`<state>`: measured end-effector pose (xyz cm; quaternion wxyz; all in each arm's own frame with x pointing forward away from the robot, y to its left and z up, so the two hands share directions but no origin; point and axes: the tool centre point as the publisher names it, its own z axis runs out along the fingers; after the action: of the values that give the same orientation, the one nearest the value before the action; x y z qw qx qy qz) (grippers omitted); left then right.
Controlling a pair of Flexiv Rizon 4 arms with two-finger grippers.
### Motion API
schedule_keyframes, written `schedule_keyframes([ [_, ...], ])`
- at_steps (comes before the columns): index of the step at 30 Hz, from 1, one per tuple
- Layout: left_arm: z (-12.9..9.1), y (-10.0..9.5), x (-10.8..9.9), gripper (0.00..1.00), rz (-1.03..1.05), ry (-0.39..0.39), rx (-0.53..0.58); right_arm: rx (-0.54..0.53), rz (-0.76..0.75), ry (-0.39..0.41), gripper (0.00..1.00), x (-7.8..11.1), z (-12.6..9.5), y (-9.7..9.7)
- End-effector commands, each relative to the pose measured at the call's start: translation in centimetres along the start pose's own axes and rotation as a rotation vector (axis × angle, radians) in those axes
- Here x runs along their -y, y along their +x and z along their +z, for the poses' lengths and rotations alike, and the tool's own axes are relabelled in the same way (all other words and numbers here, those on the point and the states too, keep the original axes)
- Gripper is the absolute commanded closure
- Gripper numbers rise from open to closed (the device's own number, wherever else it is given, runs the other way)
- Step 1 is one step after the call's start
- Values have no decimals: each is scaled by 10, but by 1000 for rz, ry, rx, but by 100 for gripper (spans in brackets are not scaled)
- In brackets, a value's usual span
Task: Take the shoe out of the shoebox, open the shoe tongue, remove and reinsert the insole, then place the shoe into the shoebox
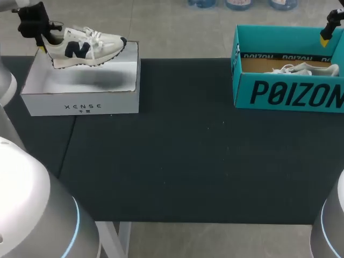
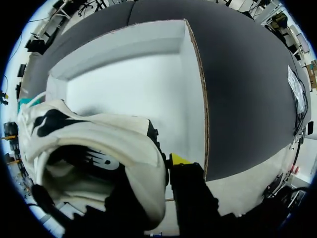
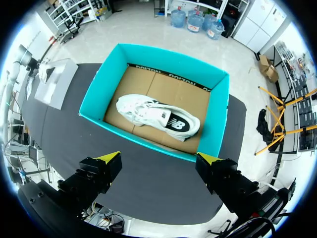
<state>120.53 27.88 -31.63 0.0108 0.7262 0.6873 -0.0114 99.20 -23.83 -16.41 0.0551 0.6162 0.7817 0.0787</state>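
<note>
Left hand (image 1: 42, 45) clamped heel of cream shoe (image 1: 86, 47) over white box (image 1: 80, 102). Teal box (image 3: 99, 94) held white shoe (image 3: 158, 116) on side; right hand (image 3: 158, 161) above, fingers wide apart.

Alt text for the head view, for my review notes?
The left gripper holds a white sneaker by its heel above an open white shoebox at the table's far left. At far right, the right gripper hangs over a teal shoebox containing a second sneaker.
</note>
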Motion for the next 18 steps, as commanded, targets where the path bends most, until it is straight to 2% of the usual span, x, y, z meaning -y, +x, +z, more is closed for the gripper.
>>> schedule_keyframes([
  [1, -67, -21, 39, 100, -1, -61, -92, -1, -1, -2, 0, 1, 0, 0],
  [3, -76, -26, 46, 100, -9, -83, -173, -1, -1, -2, 0, 1, 0, 0],
  [6, -88, -37, 62, 100, -27, -115, -229, -1, -1, -2, 0, 1, 0, 0],
  [12, -102, -59, 99, 100, -57, -195, -214, -1, -1, -2, 0, 1, 0, 0],
  [18, -103, -78, 133, 100, -57, -214, -177, -1, -1, -2, 0, 1, 0, 0],
])
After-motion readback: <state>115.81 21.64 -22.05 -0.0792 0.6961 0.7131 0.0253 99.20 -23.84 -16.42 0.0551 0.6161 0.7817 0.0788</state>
